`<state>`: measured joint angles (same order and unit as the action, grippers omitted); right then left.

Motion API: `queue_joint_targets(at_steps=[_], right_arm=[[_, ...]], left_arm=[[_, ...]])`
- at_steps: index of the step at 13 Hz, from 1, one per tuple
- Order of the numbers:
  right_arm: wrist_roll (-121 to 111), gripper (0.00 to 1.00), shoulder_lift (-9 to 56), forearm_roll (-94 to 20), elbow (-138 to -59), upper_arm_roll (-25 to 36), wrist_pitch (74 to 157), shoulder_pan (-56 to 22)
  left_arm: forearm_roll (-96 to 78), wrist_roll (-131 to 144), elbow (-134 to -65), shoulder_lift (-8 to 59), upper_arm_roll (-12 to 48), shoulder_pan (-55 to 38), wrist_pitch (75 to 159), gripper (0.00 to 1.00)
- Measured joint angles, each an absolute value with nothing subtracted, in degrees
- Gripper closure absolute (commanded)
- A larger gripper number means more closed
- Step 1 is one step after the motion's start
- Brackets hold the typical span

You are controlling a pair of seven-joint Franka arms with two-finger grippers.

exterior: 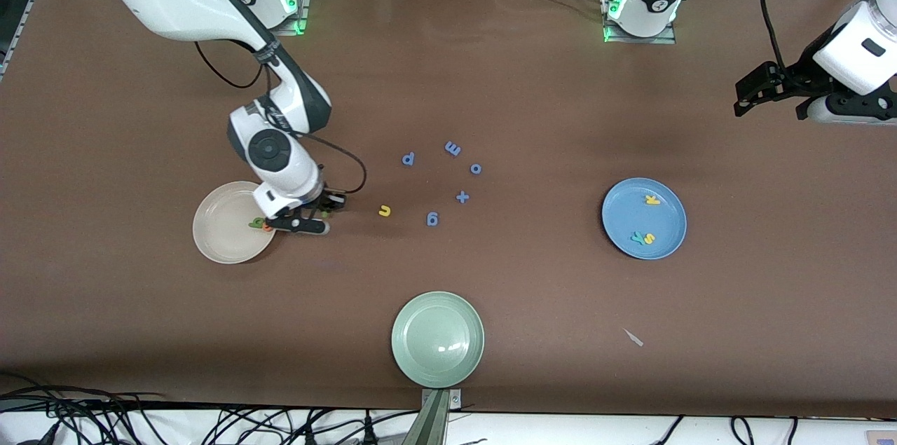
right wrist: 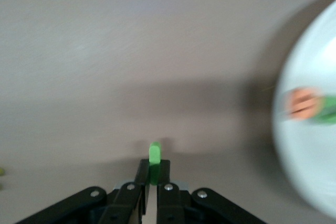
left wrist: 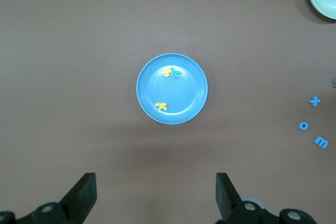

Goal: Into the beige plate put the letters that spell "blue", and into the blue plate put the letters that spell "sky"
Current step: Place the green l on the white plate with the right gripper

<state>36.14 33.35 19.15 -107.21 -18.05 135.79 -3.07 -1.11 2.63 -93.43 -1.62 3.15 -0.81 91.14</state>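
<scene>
R arm reached down from its base, wrist bent low over the table, right hand [right wrist: 150,174] pinched shut on a light green l [right wrist: 155,157]. L arm waited raised at its own end, left hand [left wrist: 156,195] w/ fingers spread wide

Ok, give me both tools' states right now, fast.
Left tool: open, holding nothing, up over the table by the blue plate.
Right tool: shut on the light green l, low beside the beige plate.
</scene>
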Motion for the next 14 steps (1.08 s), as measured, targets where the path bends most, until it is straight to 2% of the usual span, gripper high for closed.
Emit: queue_joint_targets(at_steps=[2,3,5,6,7,10,14], right_arm=[[27.2,0.97,30.2,18.7,-105.5,-16.4,129.8,-0.4],[22.9,0.93,29.0,17.9,-105.0,-15.1,128.1,0.3],[17.0,0.66,27.7,17.2,-104.9,-12.1,126.8,0.6],[15.8,0.45,27.8,16.9,-105.1,-11.0,126.7,0.7],[15.6,0.39,27.9,15.8,-105.4,-10.6,126.7,0.8],[17.2,0.39,28.1,10.8,-105.6,-11.3,126.8,0.6],[30.9,0.39,31.4,10.3,-100.9,-17.8,127.0,-0.6]], left_arm=[[-1.1,2.6,-93.4,-1.6,3.2,-0.8,91.1,0.0],[-1.1,2.6,-93.4,-1.6,3.2,-0.8,91.1,0.0],[-1.1,2.6,-93.4,-1.6,3.2,-0.9,91.1,0.0],[-1.1,2.6,-93.4,-1.6,3.2,-0.9,91.1,0.0],[-1.1,2.6,-93.4,-1.6,3.2,-0.9,91.1,0.0],[-1.1,2.6,-93.4,-1.6,3.9,-0.9,91.1,0.0],[-1.1,2.6,-93.3,-1.6,4.0,-0.9,91.1,0.0]])
